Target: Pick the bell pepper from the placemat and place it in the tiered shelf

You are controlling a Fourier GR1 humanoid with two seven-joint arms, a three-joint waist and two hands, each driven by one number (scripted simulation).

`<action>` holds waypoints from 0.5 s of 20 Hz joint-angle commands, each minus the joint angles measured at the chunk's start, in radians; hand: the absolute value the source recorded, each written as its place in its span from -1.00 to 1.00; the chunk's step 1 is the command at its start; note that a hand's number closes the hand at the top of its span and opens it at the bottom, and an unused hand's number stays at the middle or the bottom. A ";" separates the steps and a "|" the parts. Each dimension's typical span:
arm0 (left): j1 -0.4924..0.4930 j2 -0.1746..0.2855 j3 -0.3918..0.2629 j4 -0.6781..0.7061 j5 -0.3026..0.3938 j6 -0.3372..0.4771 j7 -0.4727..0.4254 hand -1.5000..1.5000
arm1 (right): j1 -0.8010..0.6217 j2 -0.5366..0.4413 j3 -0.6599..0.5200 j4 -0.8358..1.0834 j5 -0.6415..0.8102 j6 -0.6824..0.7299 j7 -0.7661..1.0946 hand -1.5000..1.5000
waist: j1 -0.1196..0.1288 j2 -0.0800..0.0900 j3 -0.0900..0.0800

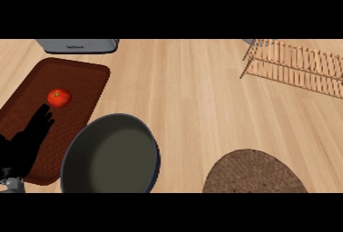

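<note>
We saw the bell pepper (59,97), small and red, lying on the dark brown placemat (77,86) at the left side of the wooden counter (194,104), toward the mat's upper half. Our left hand (26,140) came in from the lower left corner and lay over the placemat's lower part, open, its fingers (44,113) stretched straight toward the pepper and ending just below it; we could not tell whether the tips touched it. Just right of the hand sat a wide dark pan (110,156), its rim overlapping the placemat's lower right edge and crowding the space beside the forearm. A grey appliance (77,45) stood at the top edge, above the placemat. The tiered shelf (295,65), a wire rack, stood in the upper right corner, well apart from the pepper, with open counter between them. A round woven mat (254,174) lay at the lower right, below the shelf and right of the pan.
</note>
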 commanded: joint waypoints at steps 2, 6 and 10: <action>0.016 -0.015 0.009 0.037 -0.014 -0.001 -0.069 0.00 | -0.158 -0.151 -0.043 0.081 -0.057 -0.028 0.119 1.00 | 0.007 0.003 -0.001; -0.047 -0.024 -0.013 0.043 -0.023 0.016 0.011 0.00 | -0.168 -0.318 -0.013 0.168 0.017 0.029 0.070 1.00 | 0.003 0.004 0.000; 0.000 -0.036 -0.011 0.044 -0.037 0.005 -0.062 0.00 | -0.253 -0.328 0.142 0.309 0.147 -0.106 0.031 1.00 | 0.023 0.008 0.000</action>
